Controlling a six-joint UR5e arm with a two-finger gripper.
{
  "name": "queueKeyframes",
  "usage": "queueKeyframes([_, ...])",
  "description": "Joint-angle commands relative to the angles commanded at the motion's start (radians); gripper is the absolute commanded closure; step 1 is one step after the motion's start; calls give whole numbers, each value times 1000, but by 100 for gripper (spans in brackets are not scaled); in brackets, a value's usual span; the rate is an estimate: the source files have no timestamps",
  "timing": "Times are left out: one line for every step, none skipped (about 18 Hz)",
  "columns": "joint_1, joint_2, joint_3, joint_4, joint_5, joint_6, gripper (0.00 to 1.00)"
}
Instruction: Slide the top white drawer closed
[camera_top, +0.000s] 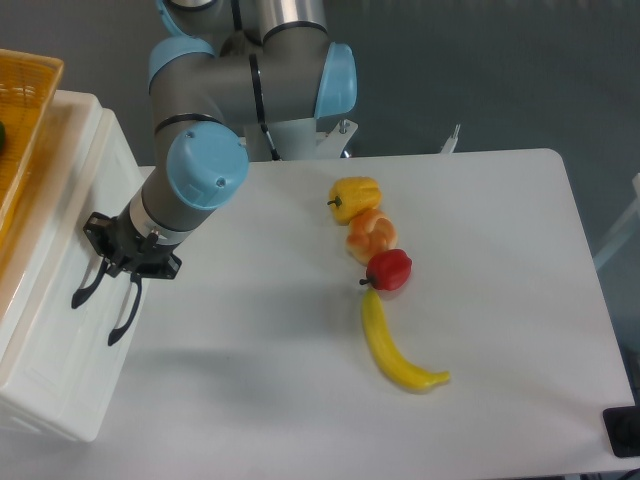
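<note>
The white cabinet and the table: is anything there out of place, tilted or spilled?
Nothing stands out. The top white drawer sits nearly flush in the cabinet, with the gripper against its front. The yellow pepper, bread roll, red pepper and banana lie in a tidy line.

The white cabinet (60, 330) is standing at the left edge of the table (500, 300). The top white drawer (75, 215) is sitting almost flush with the cabinet front, its black arched handle (88, 285) projecting toward the table. The gripper (108, 255) is pressing against the drawer front just above that handle; its finger spacing is not discernible. The lower drawer's handle (124, 315) is showing just below. A yellow wicker basket (25, 120) is resting on top of the cabinet. Well apart from the cabinet, a yellow pepper (356, 197), a bread roll, a red pepper (389, 269) and a banana (395, 350) are lying in a line.
</note>
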Motion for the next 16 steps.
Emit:
queueKeyframes([8, 3, 3, 0, 2, 6, 100])
queueKeyframes([18, 5, 6, 2, 5, 12, 93])
queueKeyframes([35, 6, 12, 3, 6, 14, 78])
queueKeyframes([57, 8, 18, 5, 8, 24, 58])
queueKeyframes([77, 11, 24, 3, 8, 46, 53])
queueKeyframes([98, 11, 29, 3, 11, 60, 43])
queueKeyframes([122, 12, 34, 5, 11, 69, 30])
queueKeyframes([149, 11, 37, 8, 12, 87, 0])
queueKeyframes([172, 9, 37, 17, 20, 107, 0])
queueKeyframes([198, 11, 35, 29, 28, 117, 0])
queueKeyframes([225, 11, 35, 38, 38, 120, 0])
queueKeyframes([250, 11, 35, 60, 49, 120, 0])
queueKeyframes([271, 11, 35, 86, 67, 120, 0])
queueKeyframes([296, 11, 35, 115, 89, 121, 0])
queueKeyframes([316, 9, 35, 144, 116, 121, 0])
queueKeyframes([333, 6, 35, 167, 150, 121, 0])
